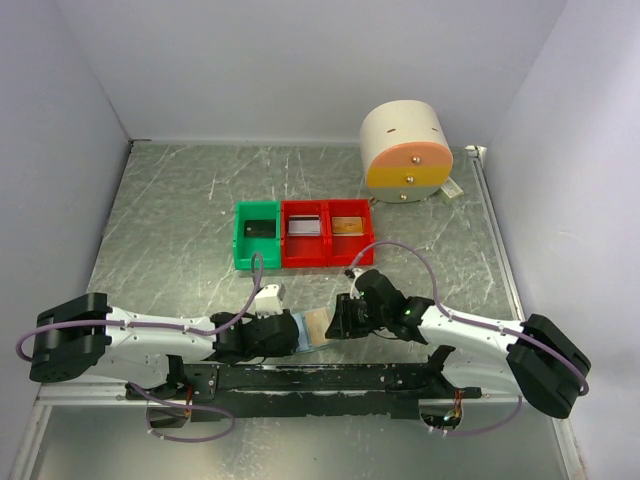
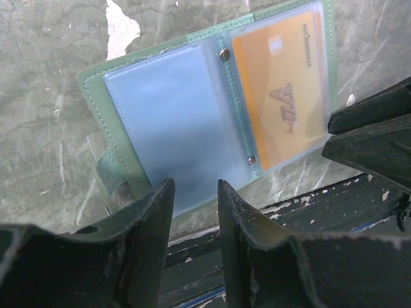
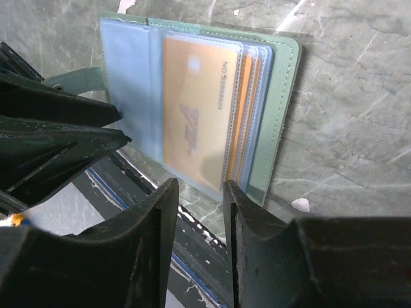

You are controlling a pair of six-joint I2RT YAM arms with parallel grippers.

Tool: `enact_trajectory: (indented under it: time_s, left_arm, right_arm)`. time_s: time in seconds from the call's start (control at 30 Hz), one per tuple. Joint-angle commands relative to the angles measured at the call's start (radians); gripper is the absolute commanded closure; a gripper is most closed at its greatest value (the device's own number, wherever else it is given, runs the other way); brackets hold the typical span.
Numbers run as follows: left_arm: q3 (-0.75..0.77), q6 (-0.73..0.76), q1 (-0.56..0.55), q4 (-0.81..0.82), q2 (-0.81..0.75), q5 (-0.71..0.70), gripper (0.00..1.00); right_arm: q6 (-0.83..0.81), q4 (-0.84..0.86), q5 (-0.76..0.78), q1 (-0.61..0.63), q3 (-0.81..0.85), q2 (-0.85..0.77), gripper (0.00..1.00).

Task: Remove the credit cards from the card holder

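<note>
Card holder (image 1: 312, 328) lies spread open on the table (image 1: 170, 220), bottom centre of the top view, between both arms. I judge this lets each arm work one side. Credit cards (image 3: 196, 115) sit stacked in the pocket at frame centre; the other pocket looks empty. Left end effector (image 2: 196, 192) and right end effector (image 3: 201, 192) reach in low, arms folded inward, jaws part-open at the holder's near edge, gripping nothing I can see.

Orange-gold credit card (image 2: 280, 90) in pale-blue card holder (image 2: 164, 122) w/ green trim; grn bin (image 1: 256, 258), red bins (image 1: 326, 257)
</note>
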Motion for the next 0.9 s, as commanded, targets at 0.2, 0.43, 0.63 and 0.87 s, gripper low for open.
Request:
enact_trajectory:
  time_s: [0.2, 0.43, 0.63, 0.87]
  left_arm:
    - [-0.016, -0.037, -0.018, -0.052, 0.04, -0.023, 0.58]
    - [-0.006, -0.05, -0.029, -0.071, 0.052, -0.037, 0.57]
    - [-0.021, -0.057, -0.035, -0.064, 0.038, -0.038, 0.57]
    - [-0.041, -0.063, -0.039, -0.044, 0.03, -0.034, 0.62]
  right_arm:
    - [-0.01, -0.048, 0.043, -0.002, 0.058, -0.008, 0.63]
    - [0.003, -0.017, 0.025, -0.002, 0.048, 0.049, 0.62]
    - [0.02, 0.055, -0.032, -0.002, 0.014, 0.089, 0.63]
    - [0.019, 0.036, -0.021, -0.002, 0.038, 0.033, 0.66]
